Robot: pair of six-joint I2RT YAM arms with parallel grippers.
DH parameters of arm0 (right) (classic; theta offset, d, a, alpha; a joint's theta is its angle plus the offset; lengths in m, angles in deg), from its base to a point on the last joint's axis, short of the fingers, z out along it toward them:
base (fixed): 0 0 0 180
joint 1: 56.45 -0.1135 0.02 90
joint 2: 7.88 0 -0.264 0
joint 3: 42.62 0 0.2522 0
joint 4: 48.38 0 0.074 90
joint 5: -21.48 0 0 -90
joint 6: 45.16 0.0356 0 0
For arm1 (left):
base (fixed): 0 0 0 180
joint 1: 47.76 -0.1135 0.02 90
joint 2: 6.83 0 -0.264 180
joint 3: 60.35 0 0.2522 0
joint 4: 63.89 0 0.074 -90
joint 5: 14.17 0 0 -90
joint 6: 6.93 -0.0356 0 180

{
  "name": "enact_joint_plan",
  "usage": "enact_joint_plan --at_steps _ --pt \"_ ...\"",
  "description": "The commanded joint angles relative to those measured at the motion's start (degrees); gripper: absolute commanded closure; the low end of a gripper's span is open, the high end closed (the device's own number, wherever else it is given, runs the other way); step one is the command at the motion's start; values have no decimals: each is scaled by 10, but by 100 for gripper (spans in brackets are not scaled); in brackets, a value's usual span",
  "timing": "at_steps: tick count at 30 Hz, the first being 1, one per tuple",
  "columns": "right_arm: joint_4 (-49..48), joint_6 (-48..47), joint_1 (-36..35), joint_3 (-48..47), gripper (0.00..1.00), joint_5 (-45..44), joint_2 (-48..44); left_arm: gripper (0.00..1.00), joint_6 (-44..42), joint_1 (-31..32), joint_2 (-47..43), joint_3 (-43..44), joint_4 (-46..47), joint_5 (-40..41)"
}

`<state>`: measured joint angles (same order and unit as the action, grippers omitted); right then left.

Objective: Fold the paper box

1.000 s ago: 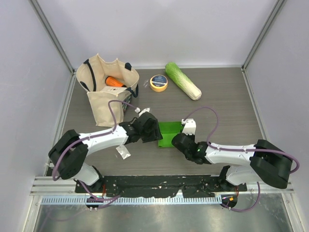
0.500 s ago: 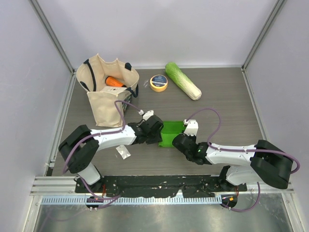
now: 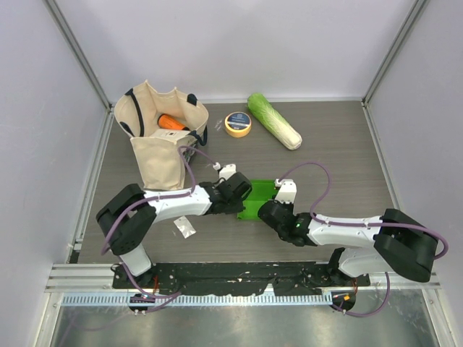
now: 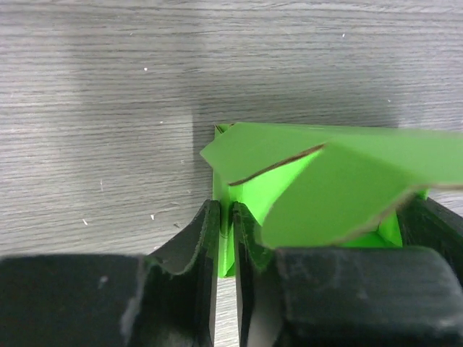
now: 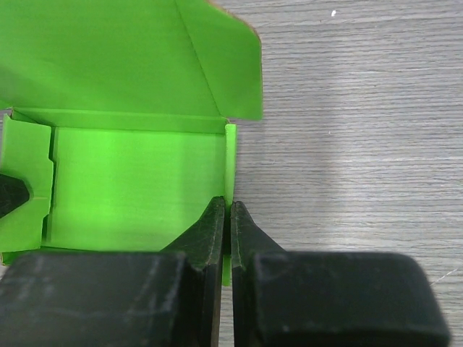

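The paper box (image 3: 259, 194) is bright green card lying open on the table between my two arms, with its walls partly raised and a flap leaning over it. In the left wrist view the box (image 4: 318, 188) has its left wall pinched between the fingers of my left gripper (image 4: 226, 217). That gripper (image 3: 243, 196) is at the box's left side in the top view. My right gripper (image 5: 226, 210) is shut on the thin right wall of the box (image 5: 137, 181), and in the top view it (image 3: 273, 205) is at the box's near right edge.
A cream tote bag (image 3: 155, 148) holding an orange item (image 3: 171, 121) stands at the back left. A yellow tape roll (image 3: 237, 123) and a long pale-green cabbage (image 3: 275, 121) lie at the back. A small white scrap (image 3: 184, 227) lies near the left arm.
My left gripper moved right to the box's left wall and closed on it. The right gripper kept its hold and stayed in place.
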<state>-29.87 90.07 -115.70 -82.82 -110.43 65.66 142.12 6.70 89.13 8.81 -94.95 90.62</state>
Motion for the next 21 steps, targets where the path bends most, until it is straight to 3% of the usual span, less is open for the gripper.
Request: enact_joint_plan --at_steps 1,3,12,16,21 --pt "-26 12 -2 -12 96 -11 2 88 -32 27 33 52 -55 74" --pt "-29 13 -1 -12 97 -10 5 100 -37 40 54 78 -118 127" --pt "-44 38 -2 1 98 2 3 100 -30 121 260 260 -383 302" --pt "-82 49 -2 18 99 15 2 100 -31 133 305 283 -388 297" --pt "-89 46 -2 18 98 19 8 100 -61 132 259 218 -273 249"
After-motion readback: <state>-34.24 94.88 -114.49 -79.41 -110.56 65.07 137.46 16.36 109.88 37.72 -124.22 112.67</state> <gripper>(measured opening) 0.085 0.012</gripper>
